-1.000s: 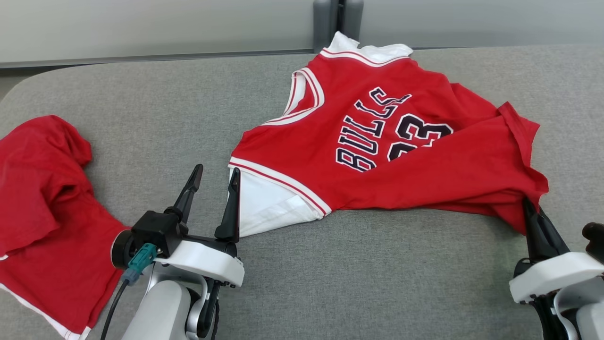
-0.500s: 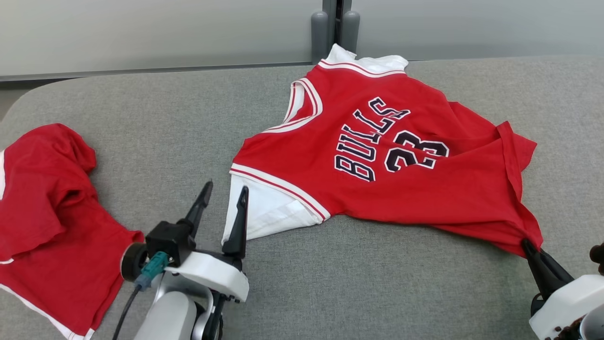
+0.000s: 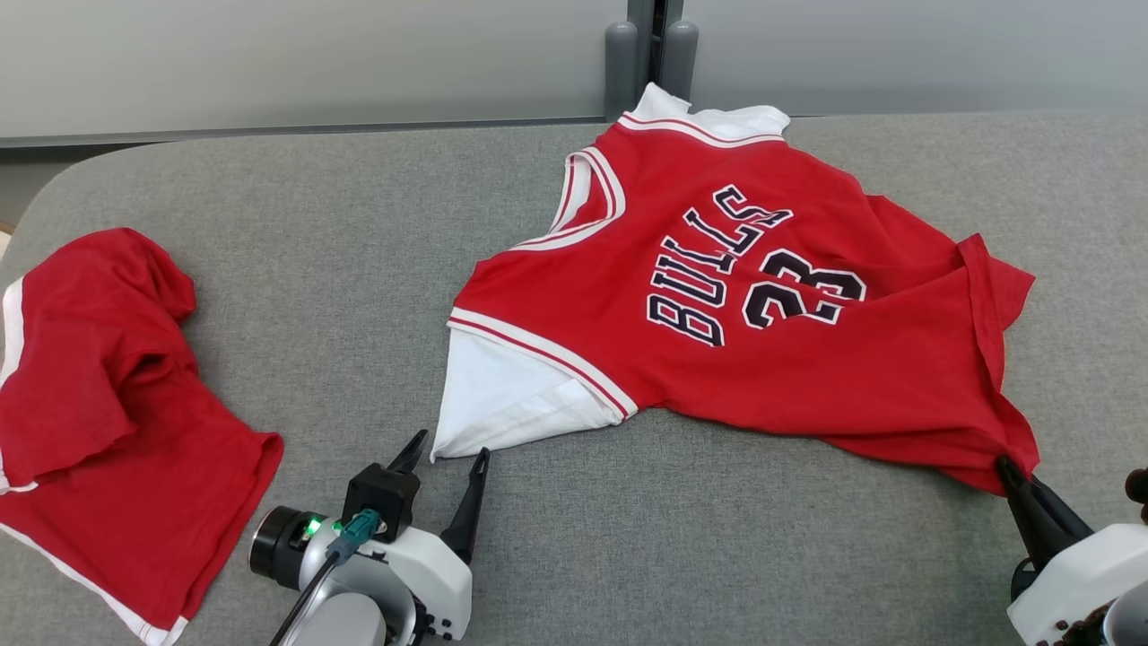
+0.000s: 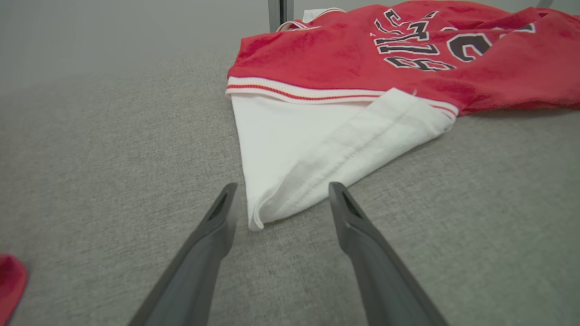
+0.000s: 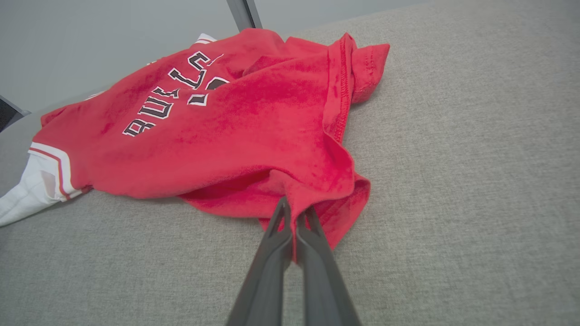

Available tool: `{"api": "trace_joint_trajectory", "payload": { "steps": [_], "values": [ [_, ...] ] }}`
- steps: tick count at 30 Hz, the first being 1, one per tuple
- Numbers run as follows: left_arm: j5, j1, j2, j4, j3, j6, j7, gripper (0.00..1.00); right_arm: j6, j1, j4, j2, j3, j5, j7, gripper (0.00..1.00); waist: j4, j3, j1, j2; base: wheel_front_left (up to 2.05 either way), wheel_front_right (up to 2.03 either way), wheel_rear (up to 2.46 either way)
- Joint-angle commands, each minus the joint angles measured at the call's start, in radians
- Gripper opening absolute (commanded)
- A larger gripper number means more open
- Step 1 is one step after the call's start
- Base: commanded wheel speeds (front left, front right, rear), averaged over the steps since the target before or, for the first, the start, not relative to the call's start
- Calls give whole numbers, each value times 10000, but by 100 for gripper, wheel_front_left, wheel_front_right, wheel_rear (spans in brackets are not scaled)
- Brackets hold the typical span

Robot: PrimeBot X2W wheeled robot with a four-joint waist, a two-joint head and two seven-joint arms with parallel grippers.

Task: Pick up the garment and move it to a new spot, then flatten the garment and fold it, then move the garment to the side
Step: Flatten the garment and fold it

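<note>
there, the right end effector pinches the jersey corner.

The supporting surface was a broad, flat grey fabric surface with a rounded far-left corner. Two items lay directly on it. A red jersey, lettered "BULLS 23" in dark, white-edged characters, lay right of centre. Its far end reached the back edge and its right side was rumpled into folds. A white panel protruded from under the jersey's striped trim at the near left and lay flat on the fabric. A second red garment, white-trimmed and crumpled, lay at the left edge, well apart from the jersey.
</note>
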Motion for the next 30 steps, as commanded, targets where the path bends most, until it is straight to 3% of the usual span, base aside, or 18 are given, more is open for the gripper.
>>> {"api": "trace_joint_trajectory", "payload": {
  "steps": [1,8,9,10,11,18,30],
  "values": [
    [76,-184,57,78,15,72,-4,100,0,-86,18,-8,22,-25,-82,0,0,10,0,0,0,0,0],
    [105,-497,34,597,36,41,-4,100,0,-157,106,-23,130,-3,-183,0,-36,50,0,0,0,0,0],
    [126,-530,31,689,0,5,-4,96,0,-179,129,-34,144,-4,-192,0,-42,50,0,0,0,0,0],
    [126,-546,29,772,-38,-66,-4,25,0,-202,146,-46,155,-1,-189,0,-48,49,0,0,0,0,0],
    [110,-560,24,837,-66,-134,-4,0,0,-217,161,-59,166,2,-198,0,-51,46,0,0,0,0,0],
    [77,-658,50,469,78,-139,-3,0,0,-348,218,-160,172,35,-315,0,10,-28,0,0,0,0,0],
    [75,-447,270,-2594,1258,-44,-3,0,0,-710,-412,-741,266,-304,-1165,0,210,-292,0,0,0,0,0]
  ]
}}
